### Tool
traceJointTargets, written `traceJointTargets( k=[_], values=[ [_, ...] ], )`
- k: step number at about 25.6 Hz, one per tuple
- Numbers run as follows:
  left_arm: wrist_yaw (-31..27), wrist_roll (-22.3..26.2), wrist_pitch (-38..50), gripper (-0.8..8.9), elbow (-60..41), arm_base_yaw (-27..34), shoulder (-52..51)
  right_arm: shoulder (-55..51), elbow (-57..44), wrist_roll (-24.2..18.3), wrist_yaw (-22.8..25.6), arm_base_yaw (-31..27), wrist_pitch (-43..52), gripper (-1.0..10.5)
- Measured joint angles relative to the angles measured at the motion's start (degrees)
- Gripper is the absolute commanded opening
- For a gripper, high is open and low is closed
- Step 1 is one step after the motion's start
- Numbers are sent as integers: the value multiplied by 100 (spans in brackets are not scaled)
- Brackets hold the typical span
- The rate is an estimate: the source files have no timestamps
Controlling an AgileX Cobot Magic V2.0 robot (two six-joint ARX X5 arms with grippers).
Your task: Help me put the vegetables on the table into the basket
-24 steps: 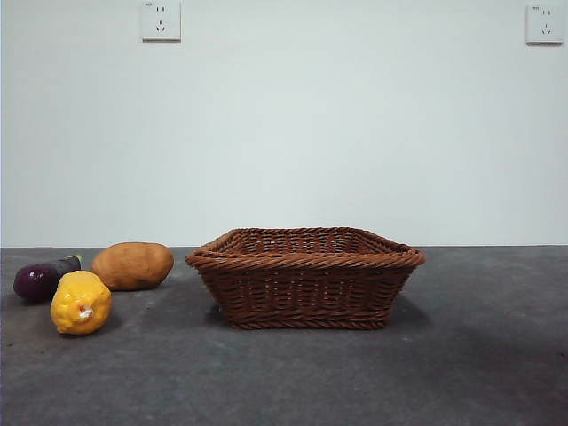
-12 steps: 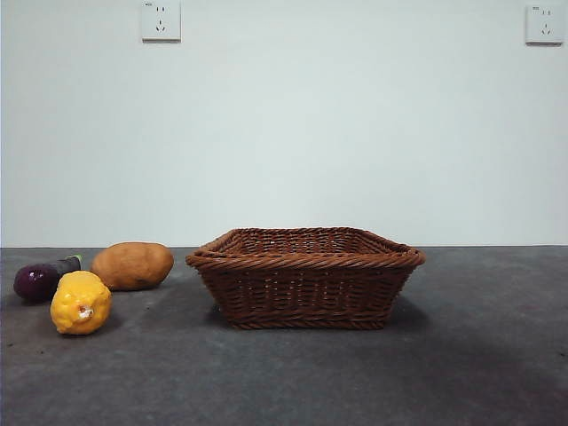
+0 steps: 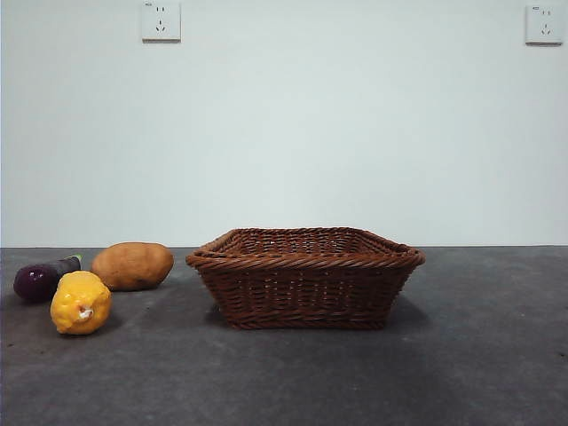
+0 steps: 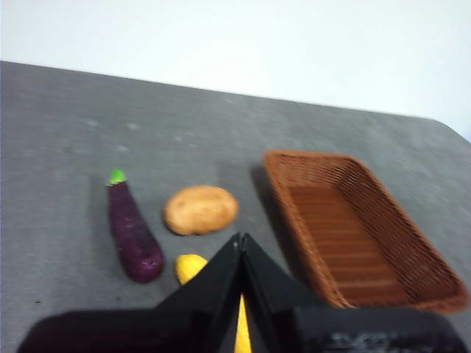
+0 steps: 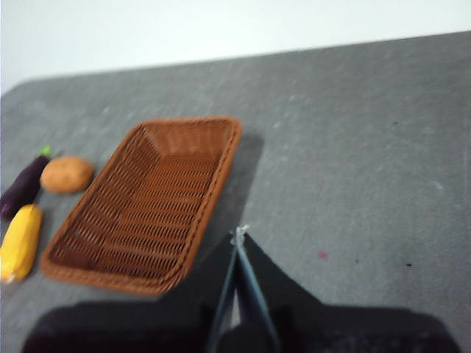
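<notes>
Three vegetables lie on the table (image 3: pixel 479 355) left of the basket (image 3: pixel 304 275): a yellow lumpy one (image 3: pixel 81 303), an orange-brown potato (image 3: pixel 133 264) and a dark purple eggplant (image 3: pixel 40 279). The basket holds nothing. From high above, my left gripper (image 4: pixel 241 239) is shut and empty, over the yellow vegetable (image 4: pixel 190 266), with the eggplant (image 4: pixel 134 234), potato (image 4: pixel 200 209) and basket (image 4: pixel 360 232) ahead. My right gripper (image 5: pixel 238 237) is shut and empty, high over the table beside the basket (image 5: pixel 147 206). Neither arm shows in the front view.
A white wall with two power sockets (image 3: pixel 161 20) stands behind the table. Bare table lies right of the basket (image 5: pixel 353 169) and in front of it.
</notes>
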Motion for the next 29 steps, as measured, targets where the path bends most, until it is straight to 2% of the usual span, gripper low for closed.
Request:
traceJointTargets(
  k=[4, 8, 12, 18, 20, 21, 23, 24, 25, 27, 29],
  values=[
    [282, 177, -372, -6, 623, 0, 389, 487, 782, -308, -111, 0, -643, -10],
    [317, 444, -815, -6, 1211, 0, 688, 813, 1331, -522, -111, 0, -1104, -10],
    [319, 649, -1113, -6, 1615, -2, 885, 1040, 1613, -719, -111, 0, -1421, -10],
    [323, 706, -1158, 0, 1703, -72, 938, 1215, 1635, -883, -186, 0, -1679, 3],
    [326, 706, -1163, 16, 1703, -81, 938, 1213, 1635, -907, -315, 0, -1674, 57],
    [339, 708, -1161, 76, 1700, -81, 940, 1213, 1635, -911, -363, 0, -1674, 126],
    [507, 706, -1161, 322, 1700, -81, 946, 1213, 1635, -929, -420, 0, -1674, 267],
    [584, 708, -1163, 496, 1703, -81, 951, 1213, 1635, -933, -470, 0, -1674, 342],
    [612, 708, -1163, 575, 1703, -81, 953, 1213, 1635, -938, -509, 0, -1674, 414],
    [616, 708, -1182, 577, 1703, -81, 992, 1213, 1635, -942, -520, 0, -1674, 548],
    [616, 708, -1283, 577, 1703, -81, 1029, 1213, 1635, -942, -520, 0, -1674, 577]
  ],
)
